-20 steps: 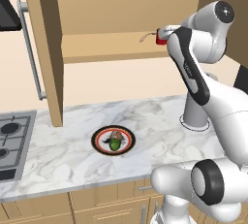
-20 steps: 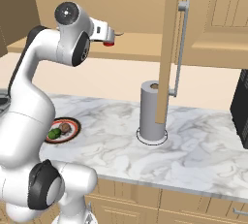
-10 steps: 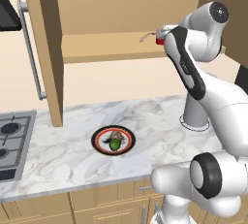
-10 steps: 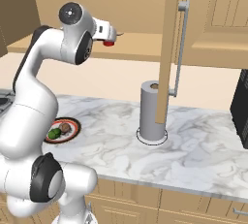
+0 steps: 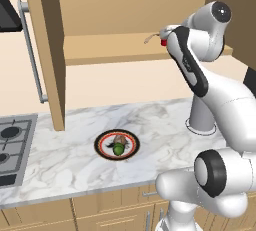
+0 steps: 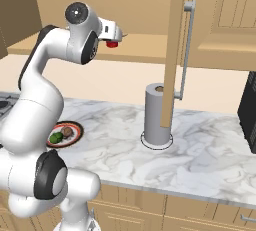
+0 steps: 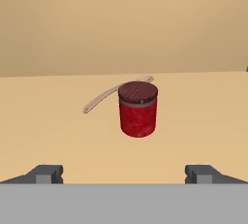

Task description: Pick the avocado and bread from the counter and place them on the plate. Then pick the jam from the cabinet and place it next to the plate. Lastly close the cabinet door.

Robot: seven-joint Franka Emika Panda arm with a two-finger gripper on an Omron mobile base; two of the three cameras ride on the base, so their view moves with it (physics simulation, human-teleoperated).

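Red and squat, the jam (image 7: pixel 138 109) is standing upright on the cabinet (image 5: pixel 125 50) shelf, straight ahead of your gripper (image 7: pixel 125 173), whose fingers are spread wide and holding nothing. Just behind the jar something thin and pale is lying, perhaps a spoon (image 7: pixel 114 93), though it is hard to tell. You are facing a rigid, probably smooth and fairly heavy jar, so aim to pinch its body below the dark lid.
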